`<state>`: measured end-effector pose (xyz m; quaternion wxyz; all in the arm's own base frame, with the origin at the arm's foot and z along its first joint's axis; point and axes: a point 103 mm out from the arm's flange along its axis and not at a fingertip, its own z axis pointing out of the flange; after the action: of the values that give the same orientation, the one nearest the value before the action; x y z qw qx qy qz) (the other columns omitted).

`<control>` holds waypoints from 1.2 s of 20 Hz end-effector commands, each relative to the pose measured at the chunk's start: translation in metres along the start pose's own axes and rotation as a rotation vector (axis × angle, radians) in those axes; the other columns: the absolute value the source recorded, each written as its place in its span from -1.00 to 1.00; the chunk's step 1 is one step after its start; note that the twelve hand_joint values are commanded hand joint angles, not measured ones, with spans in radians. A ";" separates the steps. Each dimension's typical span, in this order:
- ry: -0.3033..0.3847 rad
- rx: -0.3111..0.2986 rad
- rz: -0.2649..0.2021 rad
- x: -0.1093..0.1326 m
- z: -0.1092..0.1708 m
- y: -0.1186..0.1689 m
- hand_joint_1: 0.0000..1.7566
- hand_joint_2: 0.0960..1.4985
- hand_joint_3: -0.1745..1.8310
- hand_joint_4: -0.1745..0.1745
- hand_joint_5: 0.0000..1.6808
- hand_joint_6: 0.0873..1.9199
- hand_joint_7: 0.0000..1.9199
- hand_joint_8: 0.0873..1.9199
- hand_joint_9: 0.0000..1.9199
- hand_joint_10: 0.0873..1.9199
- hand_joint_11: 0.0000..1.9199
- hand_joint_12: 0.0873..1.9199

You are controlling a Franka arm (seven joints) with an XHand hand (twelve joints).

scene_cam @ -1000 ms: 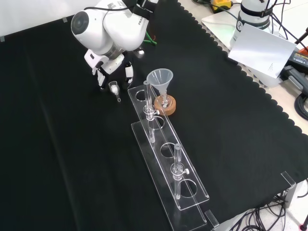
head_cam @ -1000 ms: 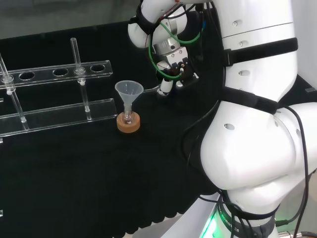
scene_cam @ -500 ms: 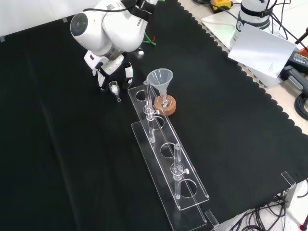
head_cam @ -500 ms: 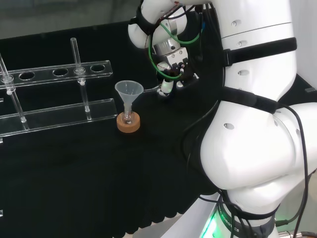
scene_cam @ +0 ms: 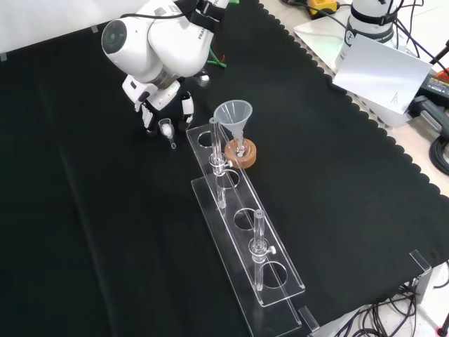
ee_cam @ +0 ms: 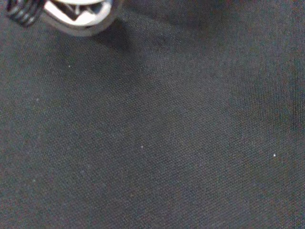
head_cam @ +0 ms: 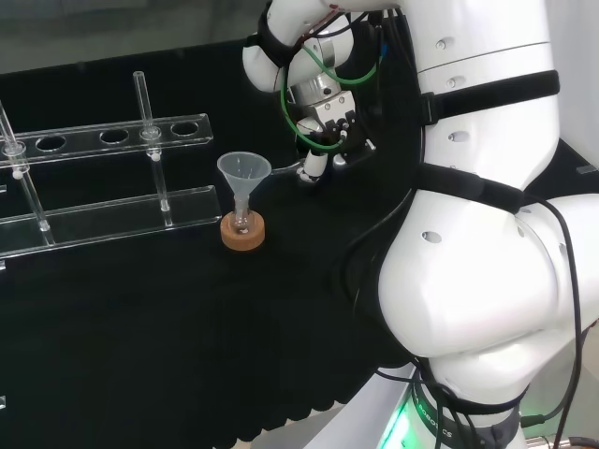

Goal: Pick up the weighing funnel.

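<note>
Weighing funnel (scene_cam: 167,129) lies on the table's (scene_cam: 105,232) black cloth, right beneath the hand (scene_cam: 156,97), near the clear rack (scene_cam: 236,200). Whether the hand grips it, I cannot tell.

You had a bench under a black cloth (scene_cam: 84,210). In the front view, a long clear rack (scene_cam: 242,246) lay on it, running from near to far. A cork ring (scene_cam: 240,154) sat just right of the rack's far end. The small weighing funnel (scene_cam: 167,129) sat just left of it.

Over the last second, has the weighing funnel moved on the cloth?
No. The weighing funnel lies at the same spot beside the far corner of the clear rack, just below the hand.
</note>
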<state>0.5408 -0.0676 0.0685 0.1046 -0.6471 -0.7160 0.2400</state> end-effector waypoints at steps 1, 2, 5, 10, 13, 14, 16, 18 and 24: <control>0.002 0.005 -0.001 0.001 0.001 0.001 0.00 -0.21 -0.24 -0.07 -0.01 -0.24 -0.23 -0.26 0.01 -0.53 -0.35 0.27; 0.003 0.004 -0.002 0.001 0.001 0.002 0.00 -0.21 -0.24 -0.07 -0.01 -0.24 -0.22 -0.27 0.01 -0.53 -0.35 0.27; -0.008 0.005 0.007 0.002 0.000 0.002 0.07 -0.09 -0.32 0.35 0.14 -0.21 -0.22 -0.27 0.02 -0.54 -0.35 0.27; -0.012 0.006 0.017 0.002 -0.002 0.001 0.21 0.05 -0.40 0.99 0.34 -0.19 -0.16 -0.31 0.08 -0.58 -0.32 0.24; -0.001 0.014 0.025 0.001 -0.002 0.001 0.23 -0.08 -0.23 1.00 0.37 -0.15 -0.12 -0.33 0.12 -0.61 -0.30 0.23; -0.002 0.020 0.028 0.000 -0.002 0.001 0.23 -0.11 -0.19 1.00 0.37 -0.14 -0.10 -0.34 0.13 -0.62 -0.29 0.23; -0.004 0.030 0.033 -0.001 -0.002 0.002 0.24 -0.14 -0.15 1.00 0.38 -0.13 -0.07 -0.34 0.16 -0.63 -0.27 0.21; 0.004 0.030 0.035 -0.002 -0.001 0.001 0.25 -0.18 -0.11 1.00 0.41 -0.16 -0.01 -0.36 0.20 -0.64 -0.23 0.19; 0.061 -0.013 0.032 -0.011 -0.011 -0.007 0.27 -0.23 -0.10 1.00 0.47 -0.25 0.12 -0.47 0.33 -0.75 -0.11 0.09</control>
<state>0.5419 -0.0714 0.0710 0.1145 -0.6606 -0.7015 0.2418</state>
